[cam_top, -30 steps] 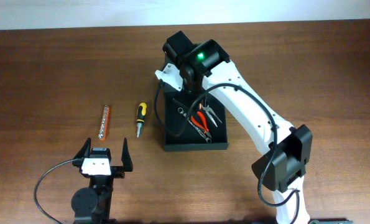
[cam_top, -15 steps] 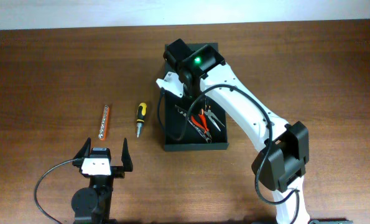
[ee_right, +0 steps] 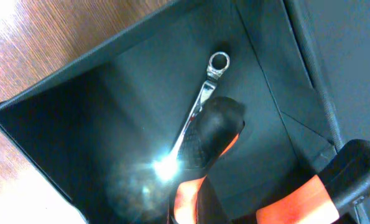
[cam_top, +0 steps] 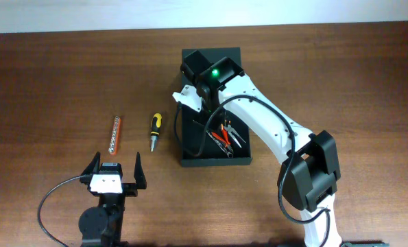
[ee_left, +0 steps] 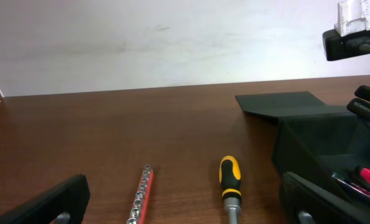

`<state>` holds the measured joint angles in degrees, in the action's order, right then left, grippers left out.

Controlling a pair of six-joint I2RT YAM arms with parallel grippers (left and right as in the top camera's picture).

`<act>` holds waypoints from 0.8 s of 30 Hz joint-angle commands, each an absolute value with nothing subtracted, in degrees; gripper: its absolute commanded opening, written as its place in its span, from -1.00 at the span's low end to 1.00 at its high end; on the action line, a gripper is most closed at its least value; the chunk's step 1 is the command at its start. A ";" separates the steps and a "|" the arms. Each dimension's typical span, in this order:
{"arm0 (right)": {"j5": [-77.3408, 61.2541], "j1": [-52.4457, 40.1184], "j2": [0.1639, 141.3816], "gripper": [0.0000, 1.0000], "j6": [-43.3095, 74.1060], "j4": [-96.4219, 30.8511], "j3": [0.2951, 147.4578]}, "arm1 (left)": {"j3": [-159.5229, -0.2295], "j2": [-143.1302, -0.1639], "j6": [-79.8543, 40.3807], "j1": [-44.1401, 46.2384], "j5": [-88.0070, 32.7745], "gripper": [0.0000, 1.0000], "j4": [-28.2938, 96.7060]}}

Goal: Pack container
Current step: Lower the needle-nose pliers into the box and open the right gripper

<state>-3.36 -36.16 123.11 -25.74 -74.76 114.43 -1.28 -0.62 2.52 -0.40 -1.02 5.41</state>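
The container [cam_top: 190, 159] is a dark rectangular box in the table's middle, its flap lid [cam_top: 224, 53] lying open behind it. It also shows in the left wrist view [ee_left: 309, 140]. My right gripper [cam_top: 202, 103] hangs over the box's back left part, shut on orange-and-black-handled pliers [ee_right: 216, 130] that fill the right wrist view. A silver wrench [ee_right: 204, 93] lies on the box floor [ee_right: 110, 106]. Red-handled pliers [cam_top: 224, 135] lie in the box. My left gripper [cam_top: 114, 168] is open and empty near the front edge [ee_left: 185, 199].
A yellow-and-black screwdriver [cam_top: 154, 127] lies left of the box, also in the left wrist view [ee_left: 229, 183]. An orange socket rail [cam_top: 116, 133] lies further left, also in the left wrist view [ee_left: 141, 193]. A white wall stands behind the table.
My right arm has moved down, lowering its gripper over the box. The left arm has not moved.
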 commanded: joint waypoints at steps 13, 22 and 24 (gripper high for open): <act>-5.45 -36.71 123.39 -0.91 -26.81 -72.03 112.36 | -0.89 -0.30 2.00 -0.64 -0.60 0.99 5.43; -5.45 -36.71 123.39 -0.91 -26.79 -68.71 105.78 | -0.89 -0.30 2.00 -0.64 -0.60 0.99 5.43; -5.50 -36.71 123.39 -0.92 -26.76 -68.51 105.41 | -0.89 -0.30 2.00 -0.64 -0.60 0.98 5.43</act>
<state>-4.67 -36.16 123.17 -26.22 -68.90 106.13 -1.28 -0.62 2.52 -0.40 -1.02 5.41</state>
